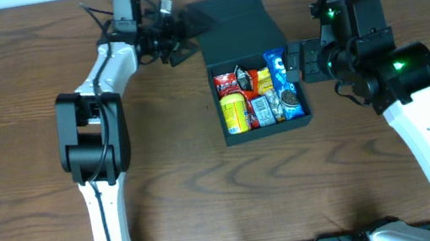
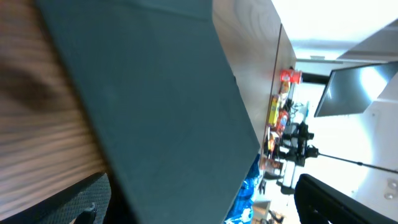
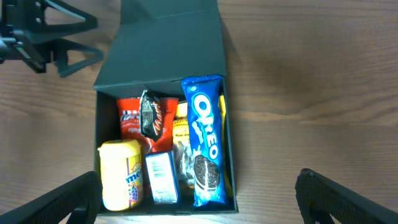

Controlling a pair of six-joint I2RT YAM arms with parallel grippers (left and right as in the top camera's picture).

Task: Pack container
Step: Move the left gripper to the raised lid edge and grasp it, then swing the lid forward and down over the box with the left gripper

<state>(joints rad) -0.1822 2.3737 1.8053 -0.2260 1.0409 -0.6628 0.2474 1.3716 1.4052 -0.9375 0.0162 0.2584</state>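
Observation:
The dark teal container (image 1: 271,130) stands open at the table's middle, its flap lid (image 1: 229,17) laid back on the far side. Inside are a blue Oreo packet (image 1: 279,77), a yellow packet (image 1: 234,113), red packets (image 1: 225,81) and other snacks. My left gripper (image 1: 184,39) is open at the lid's left edge. In the left wrist view the lid (image 2: 155,106) fills the space between the spread fingers (image 2: 205,208). My right gripper (image 1: 299,63) is open and empty beside the container's right wall. The right wrist view shows the container (image 3: 97,134), the Oreo packet (image 3: 205,143) and the wide-open fingers (image 3: 198,210).
The brown wooden table (image 1: 32,208) surrounds the container. The left arm's black and white links (image 1: 90,139) lie along the left side. The right arm (image 1: 418,107) comes in from the right, with a black cable arching over it.

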